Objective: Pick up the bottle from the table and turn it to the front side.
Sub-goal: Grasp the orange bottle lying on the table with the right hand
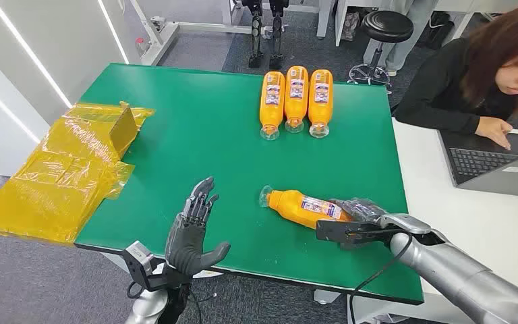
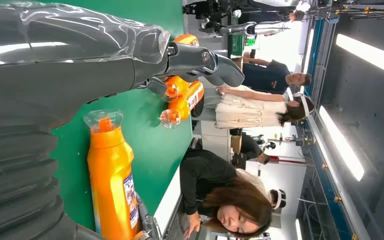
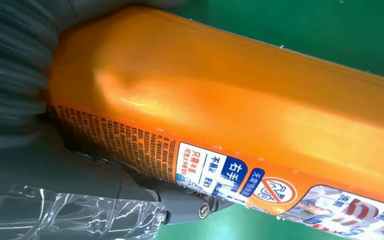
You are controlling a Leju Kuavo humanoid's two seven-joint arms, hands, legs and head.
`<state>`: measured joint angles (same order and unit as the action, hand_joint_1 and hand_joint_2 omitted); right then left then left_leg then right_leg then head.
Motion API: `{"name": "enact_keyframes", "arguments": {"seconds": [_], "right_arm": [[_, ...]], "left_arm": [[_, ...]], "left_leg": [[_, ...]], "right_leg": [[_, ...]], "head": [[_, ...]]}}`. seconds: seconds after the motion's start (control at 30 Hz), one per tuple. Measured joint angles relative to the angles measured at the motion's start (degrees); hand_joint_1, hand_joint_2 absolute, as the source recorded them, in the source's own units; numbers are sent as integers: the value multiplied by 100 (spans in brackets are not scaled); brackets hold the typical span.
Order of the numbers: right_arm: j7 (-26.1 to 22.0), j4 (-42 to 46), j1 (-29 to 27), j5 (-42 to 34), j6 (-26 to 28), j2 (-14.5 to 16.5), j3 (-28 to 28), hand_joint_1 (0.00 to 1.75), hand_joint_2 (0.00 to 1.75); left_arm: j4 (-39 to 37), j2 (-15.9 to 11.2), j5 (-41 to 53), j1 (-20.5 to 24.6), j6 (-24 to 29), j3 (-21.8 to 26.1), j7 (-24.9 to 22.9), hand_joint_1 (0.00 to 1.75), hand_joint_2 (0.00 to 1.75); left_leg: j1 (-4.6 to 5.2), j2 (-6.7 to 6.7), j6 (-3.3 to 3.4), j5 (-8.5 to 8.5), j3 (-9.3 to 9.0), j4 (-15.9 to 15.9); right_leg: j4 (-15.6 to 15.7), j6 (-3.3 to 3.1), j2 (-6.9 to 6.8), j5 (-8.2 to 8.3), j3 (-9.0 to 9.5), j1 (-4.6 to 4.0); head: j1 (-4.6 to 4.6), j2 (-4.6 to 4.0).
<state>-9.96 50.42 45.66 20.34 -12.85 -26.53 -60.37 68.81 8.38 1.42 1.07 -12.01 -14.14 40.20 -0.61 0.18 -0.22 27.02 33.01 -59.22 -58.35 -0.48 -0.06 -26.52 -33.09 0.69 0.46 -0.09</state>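
An orange bottle (image 1: 303,206) (image 2: 111,180) (image 3: 230,100) with a clear cap lies on its side on the green table (image 1: 195,135), near the front right, cap pointing left. Its printed label faces partly up and toward me. My right hand (image 1: 361,214) (image 3: 55,165) grips the bottle's base end, and its fingers press against the label side. My left hand (image 1: 192,229) (image 2: 80,60) hovers open with spread fingers over the front edge, left of the bottle and apart from it.
Three more orange bottles (image 1: 296,100) (image 2: 182,97) lie side by side at the table's far edge. Yellow film and a wrapped box (image 1: 74,155) cover the left edge. A person (image 1: 485,74) works at a laptop (image 1: 499,162) on the white table to the right.
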Motion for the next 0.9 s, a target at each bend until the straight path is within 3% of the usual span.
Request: {"name": "enact_keyframes", "arguments": {"seconds": [0.27,0.47,0.7,0.9], "right_arm": [[45,44,-97,391,291,1,151,175,175],[244,345,-396,1070,1356,-38,514,175,175],[292,1408,-1076,1972,2511,-219,1568,175,175],[222,2430,-2214,2825,2975,-116,2560,175,175]], "left_arm": [[2,-4,15,-15,14,0,0,0,175],[35,-10,59,-68,79,0,0,0,175],[199,-3,131,-268,209,0,0,0,175],[219,33,241,-276,209,0,0,0,175]], "left_leg": [[1,0,4,-2,2,-1],[5,-8,12,-9,18,-2],[7,-18,20,-15,51,-4],[4,-47,19,-10,73,-1]], "right_leg": [[3,5,0,3,2,0],[5,10,-9,7,-7,2],[5,12,-19,7,-38,4],[7,14,-45,-6,-52,1]], "head": [[-1,0],[-1,0],[-3,0],[-1,0]]}}
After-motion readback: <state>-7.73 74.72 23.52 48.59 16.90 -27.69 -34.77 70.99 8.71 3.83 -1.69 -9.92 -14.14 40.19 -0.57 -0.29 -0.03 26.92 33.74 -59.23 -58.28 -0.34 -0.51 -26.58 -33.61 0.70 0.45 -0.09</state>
